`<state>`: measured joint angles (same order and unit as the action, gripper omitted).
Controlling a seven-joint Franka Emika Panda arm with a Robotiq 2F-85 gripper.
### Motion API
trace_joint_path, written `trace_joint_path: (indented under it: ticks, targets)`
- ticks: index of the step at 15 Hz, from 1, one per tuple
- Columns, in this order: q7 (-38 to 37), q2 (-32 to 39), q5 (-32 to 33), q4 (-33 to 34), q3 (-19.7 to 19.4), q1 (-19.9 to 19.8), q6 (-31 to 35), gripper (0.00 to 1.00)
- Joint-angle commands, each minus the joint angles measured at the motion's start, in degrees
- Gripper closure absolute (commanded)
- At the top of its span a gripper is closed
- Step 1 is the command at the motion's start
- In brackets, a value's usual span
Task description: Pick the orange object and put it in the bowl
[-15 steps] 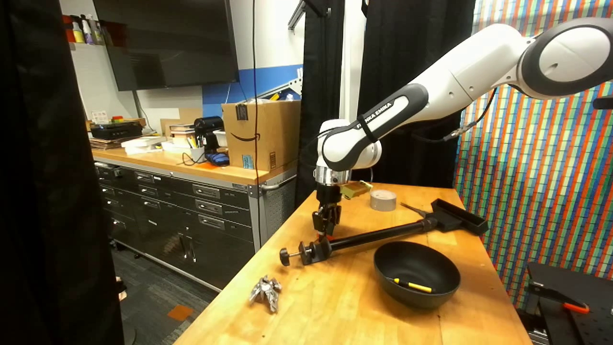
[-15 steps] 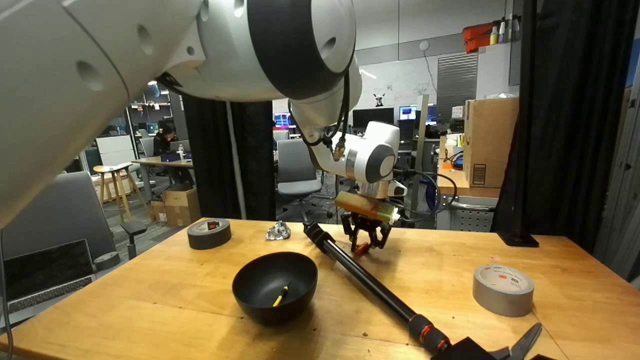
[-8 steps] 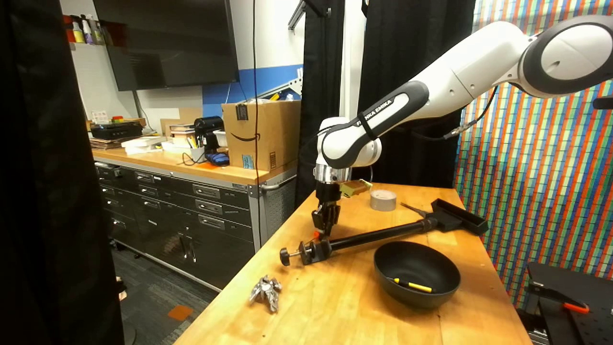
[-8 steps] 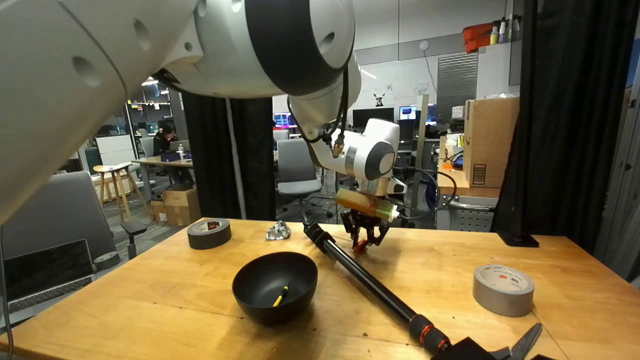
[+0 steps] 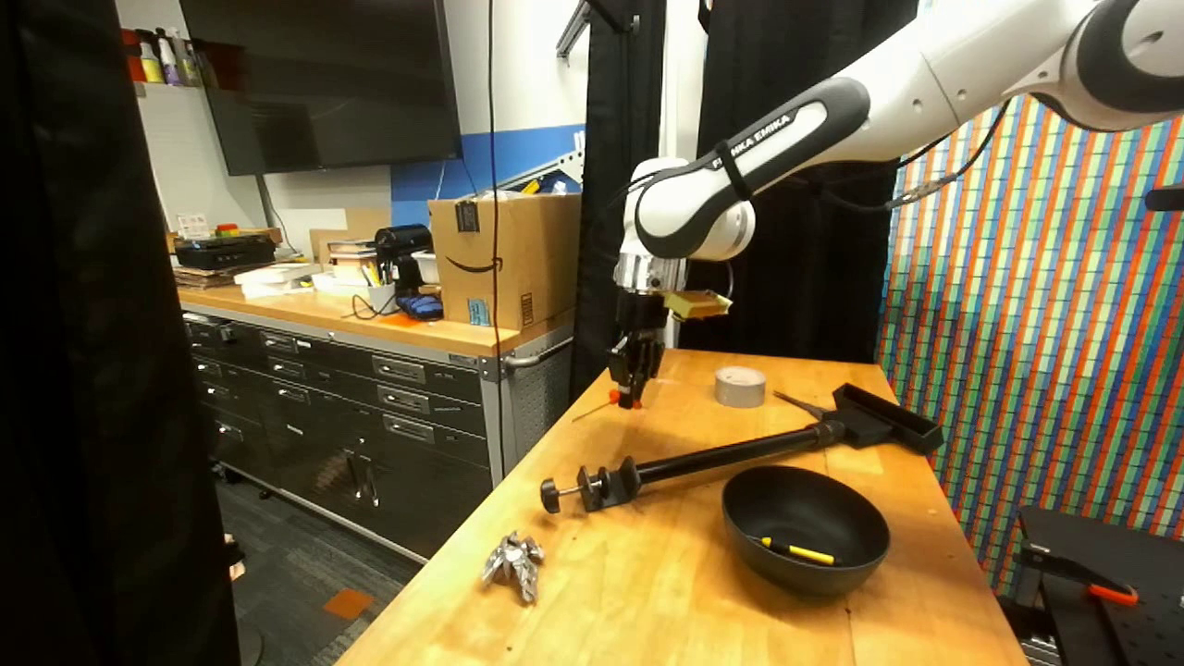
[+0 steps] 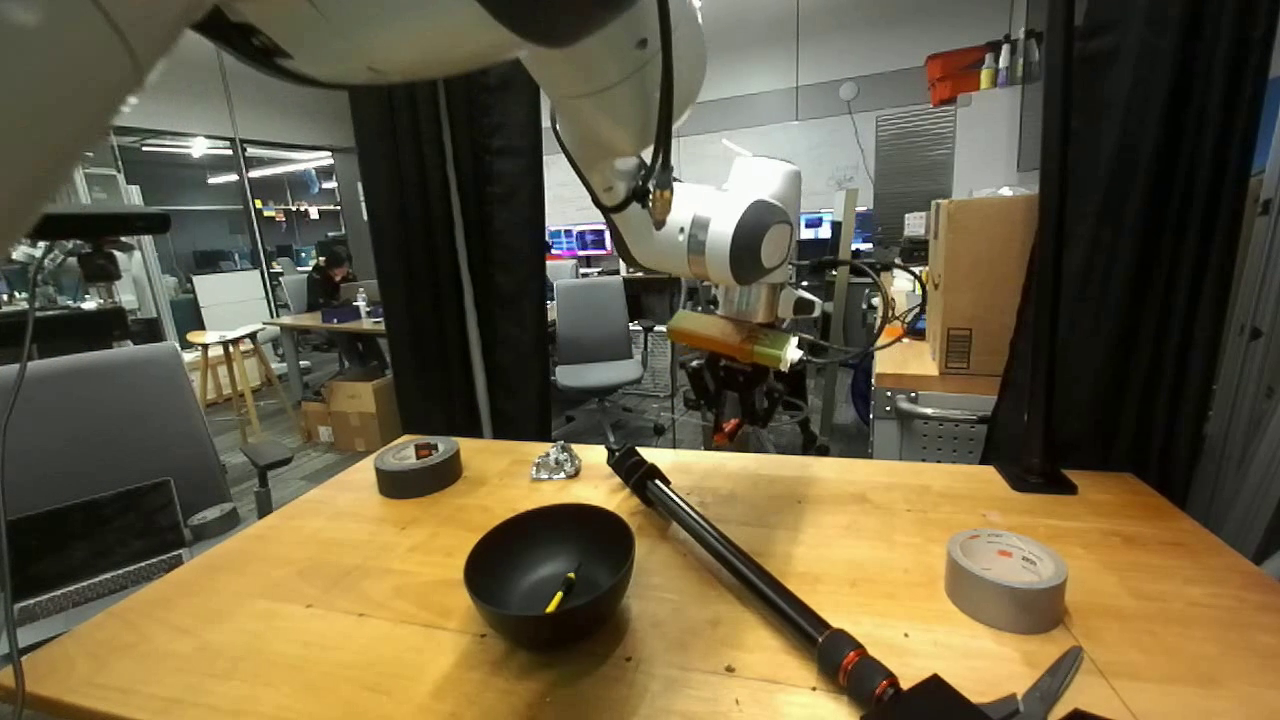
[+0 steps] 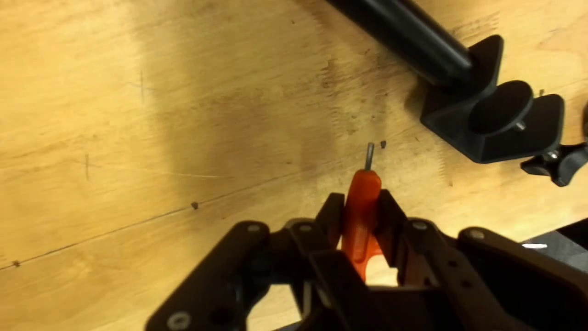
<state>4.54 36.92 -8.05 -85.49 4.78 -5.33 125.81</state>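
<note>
The orange object was a small, bright orange-red thing: a slim, smooth handle with a rounded end, and a thin grey metal shaft sticking straight out of that end. Toward its other end more orange curved away, but the fingers hid part of it, so I couldn't make out the whole shape. It sat between the tips of the gripper, which was clamped on the handle, a pad pressed to either side. The shaft poked out past the fingertips, and in an exterior view it slanted away from them and slightly down. Gripper and orange object hung together in the air, with the wooden table below. Lower than the gripper and off to its side, a black rod with a clamp on its end lay on the table. Past that rod, well apart from the gripper and below its height, stood the black bowl, with a yellow-and-black pen-like item inside it. Just above the gripper's fingers, a greenish-yellow block sat against the arm, one end of it white.
</note>
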Motion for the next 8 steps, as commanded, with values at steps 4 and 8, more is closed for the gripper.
trace_joint_path:
  ticks: [4,8]
  targets:
    - [-4.6,-17.6,-1.7,-16.6,-1.3,1.3,-5.5,0.92]
    - [-6.8,-26.7,-3.8,-27.2,-1.1,2.3,-7.7,0.92]
